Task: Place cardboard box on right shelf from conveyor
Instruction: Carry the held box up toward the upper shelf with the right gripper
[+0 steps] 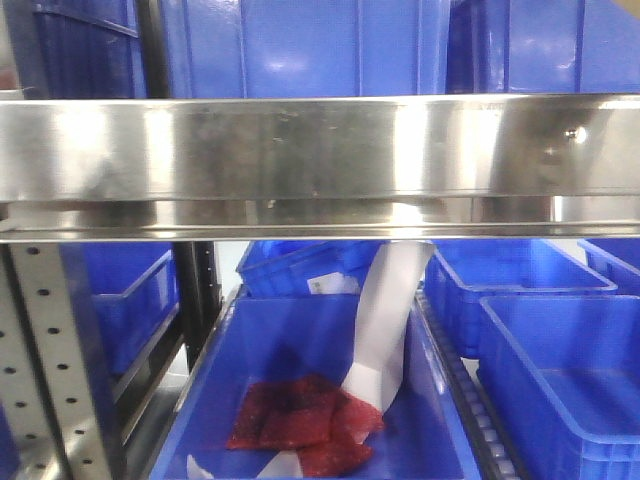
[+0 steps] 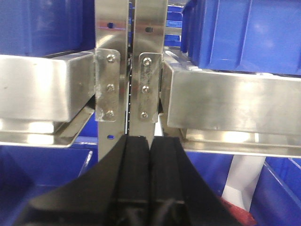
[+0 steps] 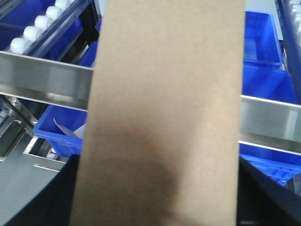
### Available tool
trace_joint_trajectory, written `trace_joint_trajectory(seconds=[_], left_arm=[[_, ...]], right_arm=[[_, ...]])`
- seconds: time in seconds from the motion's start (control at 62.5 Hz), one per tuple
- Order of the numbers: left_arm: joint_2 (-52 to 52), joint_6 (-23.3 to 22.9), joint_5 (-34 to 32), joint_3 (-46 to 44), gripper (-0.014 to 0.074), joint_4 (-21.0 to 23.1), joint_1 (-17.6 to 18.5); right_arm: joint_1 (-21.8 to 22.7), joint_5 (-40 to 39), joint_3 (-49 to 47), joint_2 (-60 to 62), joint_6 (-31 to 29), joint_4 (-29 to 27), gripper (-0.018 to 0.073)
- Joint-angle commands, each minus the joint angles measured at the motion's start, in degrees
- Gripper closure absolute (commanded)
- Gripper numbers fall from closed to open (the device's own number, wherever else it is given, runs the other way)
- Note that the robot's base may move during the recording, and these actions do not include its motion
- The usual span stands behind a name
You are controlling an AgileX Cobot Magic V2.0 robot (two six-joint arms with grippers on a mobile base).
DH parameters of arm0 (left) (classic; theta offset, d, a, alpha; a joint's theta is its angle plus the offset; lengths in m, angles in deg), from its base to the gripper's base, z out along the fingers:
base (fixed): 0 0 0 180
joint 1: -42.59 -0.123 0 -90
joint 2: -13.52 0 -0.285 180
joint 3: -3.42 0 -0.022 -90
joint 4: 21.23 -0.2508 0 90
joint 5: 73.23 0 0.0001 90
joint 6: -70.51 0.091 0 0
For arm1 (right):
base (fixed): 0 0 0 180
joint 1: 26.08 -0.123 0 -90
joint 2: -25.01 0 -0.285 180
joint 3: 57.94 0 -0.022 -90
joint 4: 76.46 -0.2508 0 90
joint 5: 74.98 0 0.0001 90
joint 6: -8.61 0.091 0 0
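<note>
The left fingers (image 2: 136, 183) are pressed together with nothing between them. They are aimed at the paired uprights (image 2: 141, 56) where two shelf bays meet. In the front view the shelf (image 1: 320, 160) fills the frame with its shiny rail. Blue bins (image 1: 560, 370) sit below it, one holding a red mesh bag (image 1: 300, 415) and a white sheet (image 1: 385, 320).

On the right, the box (image 3: 162, 108) runs lengthwise up the wrist view and blocks most of it. The right fingers (image 3: 273, 202) show dark at both lower corners, so they seem clamped on its sides, though the contact itself is hidden. Steel rails pass behind the box, not under it. The conveyor is in no view.

I judge the pick-up and carry done, since the box hangs in the air before the shelf. What is left is to move it in over a level, set it down and let go.
</note>
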Motion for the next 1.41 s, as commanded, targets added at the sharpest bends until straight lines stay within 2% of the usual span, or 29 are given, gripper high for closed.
trace_joint_trajectory(seconds=[0.0,0.656,0.96,1.072,1.184,1.392], left_arm=[[0.7,-0.4,-5.2,-0.2,0.0715,0.5,0.3],[0.7,-0.4,-5.2,-0.2,0.0715,0.5,0.3],[0.7,-0.4,-5.2,-0.2,0.0715,0.5,0.3],[0.7,-0.4,-5.2,-0.2,0.0715,0.5,0.3],[0.7,-0.4,-5.2,-0.2,0.0715,0.5,0.3],[0.7,-0.4,-5.2,-0.2,0.0715,0.5,0.3]], right_arm=[[0.1,-4.7,-1.7,-0.2,-0.6,0.5,0.0293],[0.1,-4.8,-1.7,-0.2,-0.6,0.5,0.0293],[0.1,-6.6,-1.7,-0.2,-0.6,-0.4,0.0293],[0.1,-9.8,-1.9,-1.6,-0.9,0.5,0.0293],[0.1,-13.2,-3.8,-6.1,-5.9,0.8,0.0293],[0.0,-13.3,-12.9,-17.5,-18.8,0.8,0.0293]])
